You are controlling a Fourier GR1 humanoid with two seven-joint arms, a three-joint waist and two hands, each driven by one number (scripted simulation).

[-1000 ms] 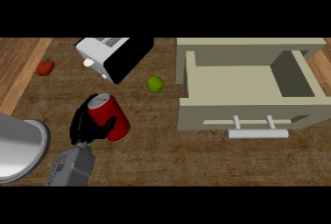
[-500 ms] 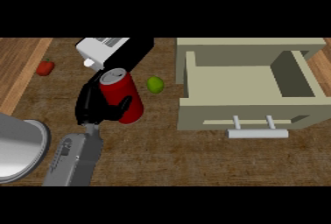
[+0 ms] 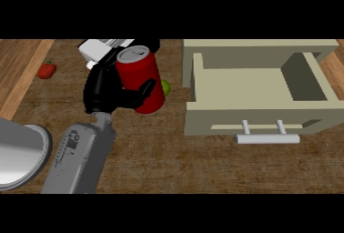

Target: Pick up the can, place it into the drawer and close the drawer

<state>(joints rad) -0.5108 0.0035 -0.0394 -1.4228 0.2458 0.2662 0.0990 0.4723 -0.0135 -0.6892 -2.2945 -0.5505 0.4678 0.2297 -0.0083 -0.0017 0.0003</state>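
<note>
A red can point(image 3: 139, 75) with a silver top is held off the counter, tilted a little, left of the drawer. My left hand point(image 3: 105, 93) is shut on it, fingers behind its left side and thumb across its lower front. The beige drawer point(image 3: 255, 119) stands pulled open at the right, its inside bare, with a pale bar handle point(image 3: 267, 138) on its front. The can is beside the drawer's left wall, not over its opening. My right hand does not show.
A small green fruit point(image 3: 166, 87) peeks out behind the can. A white and black toaster point(image 3: 101, 47) sits at the back, partly hidden by the hand. A red pepper point(image 3: 46, 70) lies far left. A large grey metal pot point(image 3: 17, 157) fills the lower left corner.
The left hand has risen with the can and carried it to the right and away from me, closer to the drawer. The can now covers much of the toaster and the green fruit.
</note>
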